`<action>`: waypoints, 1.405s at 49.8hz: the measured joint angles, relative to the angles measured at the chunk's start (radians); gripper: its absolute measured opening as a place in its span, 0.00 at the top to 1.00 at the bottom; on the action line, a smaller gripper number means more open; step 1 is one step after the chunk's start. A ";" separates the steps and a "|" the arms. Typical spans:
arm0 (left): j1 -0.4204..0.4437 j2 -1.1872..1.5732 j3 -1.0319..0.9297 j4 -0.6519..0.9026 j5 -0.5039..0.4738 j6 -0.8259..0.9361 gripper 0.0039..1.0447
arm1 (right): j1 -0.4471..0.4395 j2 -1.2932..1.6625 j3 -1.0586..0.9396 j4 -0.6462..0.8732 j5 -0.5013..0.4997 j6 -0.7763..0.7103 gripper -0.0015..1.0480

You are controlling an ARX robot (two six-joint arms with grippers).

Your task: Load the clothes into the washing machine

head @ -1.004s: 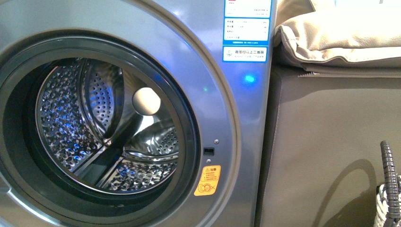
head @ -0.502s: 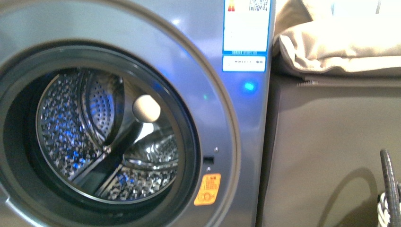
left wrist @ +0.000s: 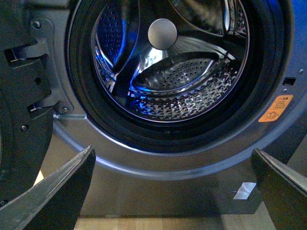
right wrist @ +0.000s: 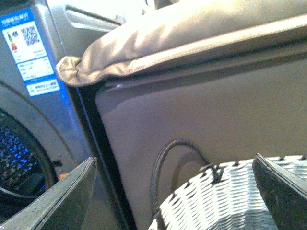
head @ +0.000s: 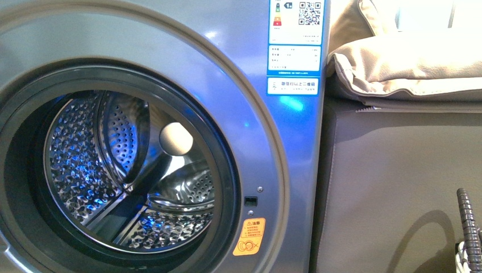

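The silver-grey washing machine [head: 239, 68] fills the left of the front view, its porthole open onto the empty perforated steel drum [head: 85, 165]. An orange warning sticker [head: 249, 236] sits below the rim. The navy clothes are out of view. My left gripper [left wrist: 175, 191] is open and empty, low in front of the porthole rim [left wrist: 172, 143], with the drum [left wrist: 192, 86] beyond it. My right gripper [right wrist: 175, 191] is open and empty above a white woven basket [right wrist: 230, 201]; the machine's front [right wrist: 38, 110] is beside it.
A grey-brown sofa [head: 398, 187] stands right of the machine, with beige folded fabric [head: 409, 62] on top. The basket's dark handle [head: 467, 222] shows at the lower right. The open door's hinge [left wrist: 29, 72] is beside the left gripper. Wooden floor [left wrist: 158, 223] lies below.
The front view has shifted downward in frame: the machine's blue-white labels and porthole sit lower now, showing more of the upper label. No gripper change is visible.
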 joint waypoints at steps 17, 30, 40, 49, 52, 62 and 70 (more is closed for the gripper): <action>0.000 0.000 0.000 0.000 0.000 0.000 0.06 | -0.129 0.547 0.361 -0.210 -0.015 -0.165 0.07; 0.000 0.000 0.000 0.000 0.000 0.000 0.06 | -0.046 0.968 0.599 -0.473 0.222 -0.398 0.07; 0.000 0.000 0.000 0.000 0.000 0.000 0.06 | -0.016 1.371 0.700 -0.420 0.382 -0.529 0.07; 0.000 0.000 0.000 0.000 0.000 0.000 0.06 | 0.005 1.612 0.799 -0.429 0.395 -0.558 0.07; 0.000 0.000 0.000 0.000 0.000 0.000 0.06 | 0.009 1.667 0.824 -0.435 0.394 -0.564 0.07; 0.000 0.000 0.000 0.000 0.000 0.000 0.06 | 0.013 1.876 0.888 -0.410 0.404 -0.566 0.07; 0.000 0.000 0.000 0.000 0.000 0.000 0.06 | 0.005 2.042 0.948 -0.380 0.436 -0.570 0.07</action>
